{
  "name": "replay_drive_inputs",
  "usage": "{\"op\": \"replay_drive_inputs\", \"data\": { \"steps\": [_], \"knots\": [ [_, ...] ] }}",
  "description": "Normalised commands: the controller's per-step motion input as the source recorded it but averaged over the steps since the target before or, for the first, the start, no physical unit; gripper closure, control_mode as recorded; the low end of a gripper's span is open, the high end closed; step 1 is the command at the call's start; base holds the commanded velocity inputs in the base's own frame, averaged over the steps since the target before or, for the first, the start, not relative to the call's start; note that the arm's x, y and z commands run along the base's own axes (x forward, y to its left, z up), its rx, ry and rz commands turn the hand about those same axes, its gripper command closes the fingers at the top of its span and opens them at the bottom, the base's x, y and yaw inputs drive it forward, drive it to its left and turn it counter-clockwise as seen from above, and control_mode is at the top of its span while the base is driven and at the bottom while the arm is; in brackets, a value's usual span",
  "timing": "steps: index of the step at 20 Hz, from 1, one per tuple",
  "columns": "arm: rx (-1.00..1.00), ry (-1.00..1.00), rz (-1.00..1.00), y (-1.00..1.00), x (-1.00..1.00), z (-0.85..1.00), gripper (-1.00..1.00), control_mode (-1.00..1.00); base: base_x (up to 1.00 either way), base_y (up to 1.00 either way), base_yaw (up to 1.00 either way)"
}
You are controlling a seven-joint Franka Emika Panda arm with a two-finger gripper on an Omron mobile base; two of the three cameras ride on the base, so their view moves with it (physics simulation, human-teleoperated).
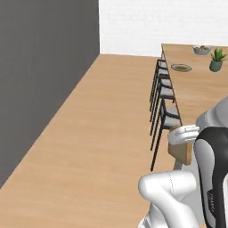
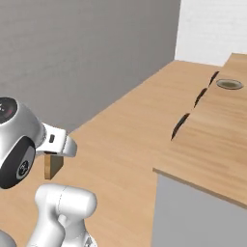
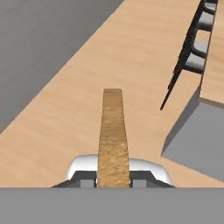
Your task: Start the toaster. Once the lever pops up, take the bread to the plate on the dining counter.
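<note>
Transport phase, judged from the layout. The gripper (image 3: pixel 113 177) pinches the bread (image 3: pixel 113 131) between its jaws at the bottom centre of the hand view; the slice is seen edge-on, its long axis running straight up the frame, over bare floor. In the left base view the bread (image 1: pixel 181 152) hangs at lower right beneath the white wrist. The plate (image 1: pixel 181 67) lies at upper right on the dining worktop (image 1: pixel 196 95), well apart from the slice, near a bowl (image 1: pixel 202 50) and potted plant (image 1: pixel 217 61). Stools (image 1: pixel 163 104) line the worktop's left edge. The slice's broad faces are hidden; the finger pads are barely visible.
</note>
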Motion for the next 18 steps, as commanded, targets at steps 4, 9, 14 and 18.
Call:
{"op": "replay_drive_inputs", "data": {
  "steps": [4,9,14,18],
  "knots": [
    [0.0,0.0,0.0,0.0,0.0,0.0,1.0,1.0,0.98,0.92,-0.51],
    [0.0,0.0,0.0,0.0,0.0,0.0,1.0,1.0,0.88,0.71,-0.48],
    [0.0,0.0,0.0,0.0,0.0,0.0,1.0,1.0,0.87,0.69,-0.43],
    [0.0,0.0,0.0,0.0,0.0,0.0,1.0,1.0,1.0,0.81,-0.5]
  ]
}}
